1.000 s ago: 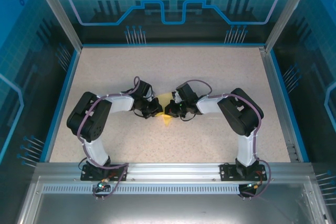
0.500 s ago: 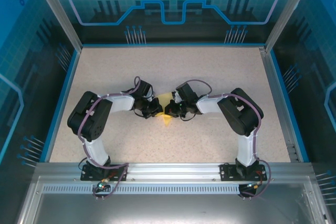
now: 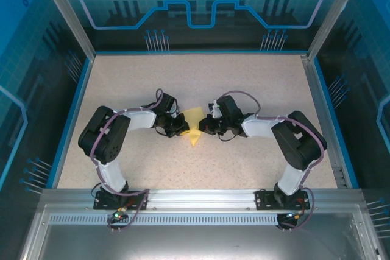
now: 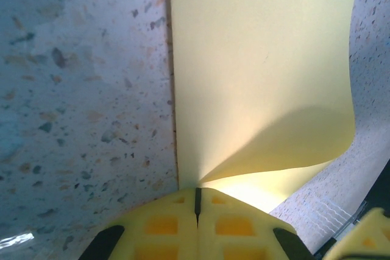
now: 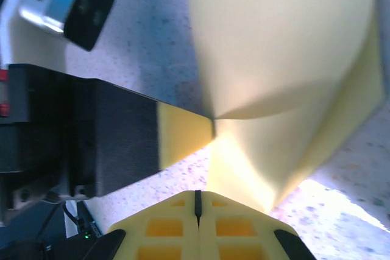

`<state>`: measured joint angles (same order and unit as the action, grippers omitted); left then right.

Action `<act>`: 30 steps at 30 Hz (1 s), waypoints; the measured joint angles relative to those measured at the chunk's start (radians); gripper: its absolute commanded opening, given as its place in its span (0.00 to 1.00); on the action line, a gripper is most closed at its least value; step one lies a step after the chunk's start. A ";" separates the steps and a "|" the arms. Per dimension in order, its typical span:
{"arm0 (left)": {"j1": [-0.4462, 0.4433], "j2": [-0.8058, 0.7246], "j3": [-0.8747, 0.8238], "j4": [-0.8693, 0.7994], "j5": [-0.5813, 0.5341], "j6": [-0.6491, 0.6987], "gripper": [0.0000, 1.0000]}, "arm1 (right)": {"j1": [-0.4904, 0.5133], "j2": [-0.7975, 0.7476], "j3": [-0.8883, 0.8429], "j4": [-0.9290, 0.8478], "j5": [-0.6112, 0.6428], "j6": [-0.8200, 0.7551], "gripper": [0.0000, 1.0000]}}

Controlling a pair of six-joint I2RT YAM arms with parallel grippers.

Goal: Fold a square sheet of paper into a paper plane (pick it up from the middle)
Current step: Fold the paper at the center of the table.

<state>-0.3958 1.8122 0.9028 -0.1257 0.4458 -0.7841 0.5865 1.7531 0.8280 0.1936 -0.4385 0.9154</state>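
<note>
The square sheet of paper (image 3: 194, 120) lies partly folded on the speckled table between my two grippers, with a pointed corner toward the near edge. In the left wrist view one pale-yellow flap (image 4: 262, 77) lifts over a lower layer, and the creases meet at my left gripper (image 4: 196, 192). That left gripper (image 3: 183, 127) is shut on the sheet's left edge. My right gripper (image 3: 203, 127) is shut and empty, just right of the paper. The right wrist view shows the sheet (image 5: 280, 47) ahead of my right gripper (image 5: 197, 193) and the left gripper's fingertip (image 5: 183, 135) touching the crease point.
The speckled table (image 3: 183, 77) has a raised blue rim on the left (image 3: 74, 114), back and right. A metal rail (image 3: 201, 199) with both arm bases runs along the near edge. Transparent blue walls enclose the cell.
My right arm has swung its elbow to the right and its gripper has drawn back from the paper, so more of the sheet shows. The left arm has not moved.
</note>
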 measured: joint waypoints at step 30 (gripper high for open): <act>0.000 -0.001 0.000 -0.001 -0.003 0.001 0.00 | -0.030 0.097 0.051 -0.026 -0.021 -0.034 0.00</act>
<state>-0.3958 1.8114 0.9028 -0.1265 0.4423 -0.7834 0.5568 1.8496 0.8795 0.1680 -0.4591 0.8810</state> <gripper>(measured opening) 0.068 0.040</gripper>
